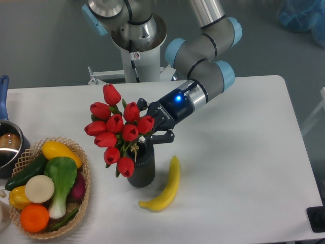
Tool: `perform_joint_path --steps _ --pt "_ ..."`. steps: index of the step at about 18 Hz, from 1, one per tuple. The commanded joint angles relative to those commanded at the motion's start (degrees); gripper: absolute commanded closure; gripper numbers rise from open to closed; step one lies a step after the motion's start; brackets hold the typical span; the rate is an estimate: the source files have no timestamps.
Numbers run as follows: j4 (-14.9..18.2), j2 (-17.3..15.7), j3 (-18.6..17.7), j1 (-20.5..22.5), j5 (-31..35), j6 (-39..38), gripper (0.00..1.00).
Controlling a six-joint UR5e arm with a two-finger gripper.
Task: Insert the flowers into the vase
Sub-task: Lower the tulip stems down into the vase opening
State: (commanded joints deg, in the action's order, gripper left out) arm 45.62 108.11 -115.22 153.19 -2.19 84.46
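Note:
The flowers [116, 129], a bunch of red closed tulip heads with green leaves, tilt to the left over the mouth of the vase. The vase [141, 168] is a dark ribbed cylinder standing upright on the white table, its mouth hidden by the tulips and stems. My gripper [150, 128] comes in from the upper right, just above the vase top, with its fingers around the stems at the right side of the bunch. The stems seem to reach down into the vase, but the joint is hidden.
A yellow banana [167, 187] lies right of the vase. A wicker basket [81, 213] of vegetables and fruit sits at the left front. A metal pot [7, 145] with a blue handle stands at the far left edge. The arm's base [137, 46] rises at the back.

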Motion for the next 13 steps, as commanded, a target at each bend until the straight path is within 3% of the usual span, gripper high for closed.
perform_joint_path --steps 13 --pt "0.0 2.5 -1.9 0.1 -0.2 3.4 0.71"
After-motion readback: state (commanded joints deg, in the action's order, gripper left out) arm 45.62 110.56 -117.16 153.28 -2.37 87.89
